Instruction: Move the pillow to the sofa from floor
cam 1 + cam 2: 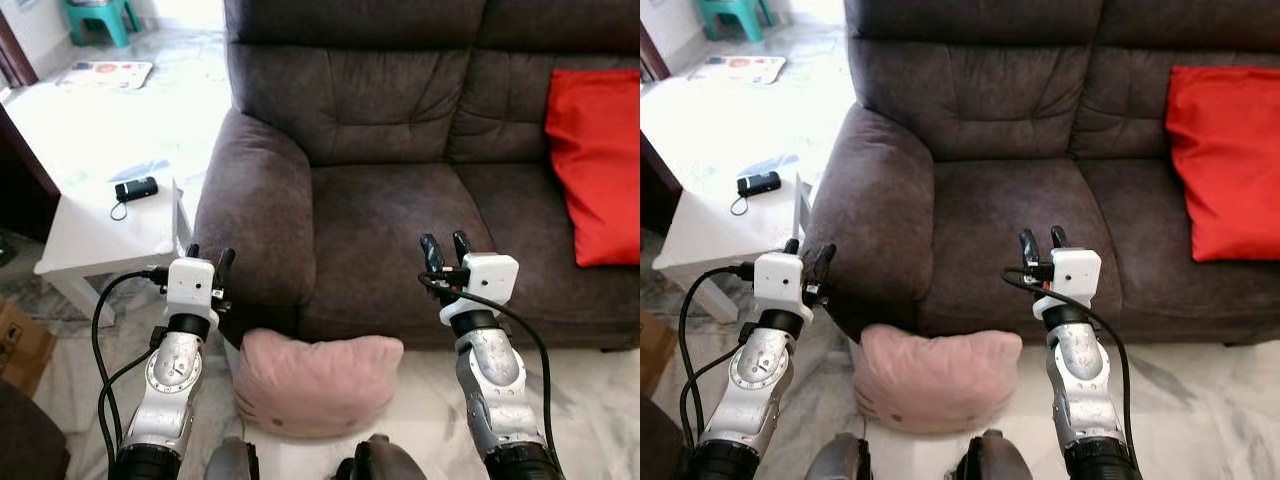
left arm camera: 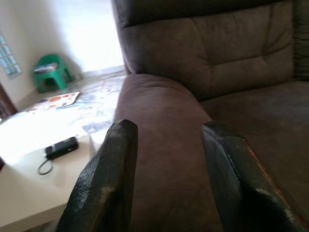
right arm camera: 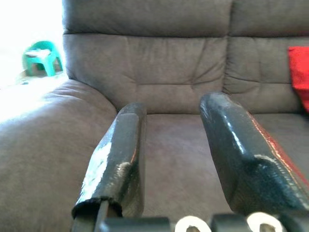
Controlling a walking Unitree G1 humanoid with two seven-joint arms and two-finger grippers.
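Note:
A pale pink pillow (image 1: 315,383) lies on the marble floor against the front of the dark brown sofa (image 1: 400,200). Both arms are raised above it. My left gripper (image 1: 209,260) hovers beside the sofa's left armrest (image 2: 159,145), fingers (image 2: 108,179) open and empty. To the right of the pillow, my right gripper (image 1: 446,249) is held in front of the seat cushion (image 3: 178,140), fingers (image 3: 120,154) open and holding nothing. Neither gripper touches the pillow.
A red cushion (image 1: 595,165) leans on the sofa's right side. A white side table (image 1: 110,225) with a small black device (image 1: 135,188) stands left of the armrest. A cardboard box (image 1: 20,345) sits at the far left, and a green stool (image 1: 100,18) at the back.

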